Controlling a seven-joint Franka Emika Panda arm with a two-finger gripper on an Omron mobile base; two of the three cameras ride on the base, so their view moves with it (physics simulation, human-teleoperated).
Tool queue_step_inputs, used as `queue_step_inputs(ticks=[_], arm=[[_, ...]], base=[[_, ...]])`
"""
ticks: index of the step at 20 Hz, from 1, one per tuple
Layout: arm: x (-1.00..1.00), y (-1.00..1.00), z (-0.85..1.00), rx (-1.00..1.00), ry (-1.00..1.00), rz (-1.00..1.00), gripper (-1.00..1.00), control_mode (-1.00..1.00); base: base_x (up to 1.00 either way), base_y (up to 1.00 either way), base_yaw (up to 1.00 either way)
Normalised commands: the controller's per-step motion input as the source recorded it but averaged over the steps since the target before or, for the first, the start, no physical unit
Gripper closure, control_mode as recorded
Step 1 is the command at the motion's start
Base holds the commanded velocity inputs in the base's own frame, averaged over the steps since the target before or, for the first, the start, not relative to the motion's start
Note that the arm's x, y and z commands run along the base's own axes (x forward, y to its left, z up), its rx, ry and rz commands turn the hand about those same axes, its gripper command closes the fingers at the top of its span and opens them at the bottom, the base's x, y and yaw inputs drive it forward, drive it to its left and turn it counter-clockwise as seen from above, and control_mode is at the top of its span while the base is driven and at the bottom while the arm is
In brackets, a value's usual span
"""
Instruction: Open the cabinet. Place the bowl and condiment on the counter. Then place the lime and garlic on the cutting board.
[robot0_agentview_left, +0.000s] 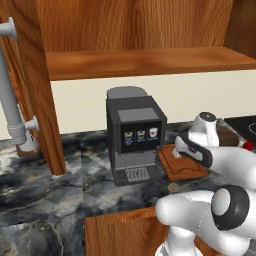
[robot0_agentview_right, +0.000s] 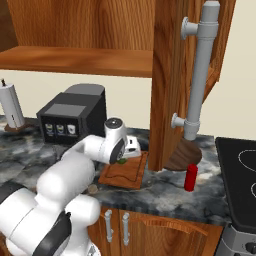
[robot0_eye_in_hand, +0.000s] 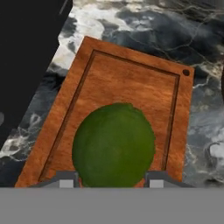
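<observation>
The lime (robot0_eye_in_hand: 113, 146) sits between my two fingertips (robot0_eye_in_hand: 65, 179) right over the cutting board (robot0_eye_in_hand: 131, 87), with my gripper (robot0_eye_in_hand: 111, 180) shut on it. From the right base view the lime (robot0_agentview_right: 121, 161) peeks out under the hand above the cutting board (robot0_agentview_right: 125, 171). The garlic (robot0_agentview_right: 92, 188) lies on the counter (robot0_agentview_right: 160, 192) just in front of the board. The bowl (robot0_agentview_right: 182, 155) rests on the counter below the open cabinet door (robot0_agentview_right: 167, 75). The red condiment (robot0_agentview_right: 190, 177) stands upright beside the bowl.
A black coffee machine (robot0_agentview_left: 135, 140) stands directly left of the board. The cabinet door's grey handle (robot0_agentview_right: 200, 75) hangs over the counter to the right. A stove top (robot0_agentview_right: 240, 165) lies at the far right, and a white canister (robot0_agentview_right: 11, 107) at the far left.
</observation>
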Motion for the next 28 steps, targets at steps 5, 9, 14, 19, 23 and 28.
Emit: queue_step_inputs(ticks=[5, 9, 14, 19, 23, 28], arm=[[0.48, 0.00, -0.29, 0.00, 0.00, 0.08, 1.00, -1.00], [0.13, 0.00, -0.06, 0.00, 0.00, 0.02, -1.00, -1.00], [0.17, 0.00, -0.03, 0.00, 0.00, 0.00, -1.00, -1.00], [0.04, 0.10, 0.00, 0.00, 0.00, 0.00, -1.00, -1.00], [-0.30, 0.47, 0.15, 0.00, 0.00, 0.00, -1.00, -1.00], [-0.93, 0.97, 0.01, 0.00, 0.00, -0.02, -1.00, -1.00]], base=[[0.00, 0.00, 0.00], [0.00, 0.00, 0.00], [0.00, 0.00, 0.00], [0.00, 0.00, 0.00], [0.00, 0.00, 0.00], [0.00, 0.00, 0.00]])
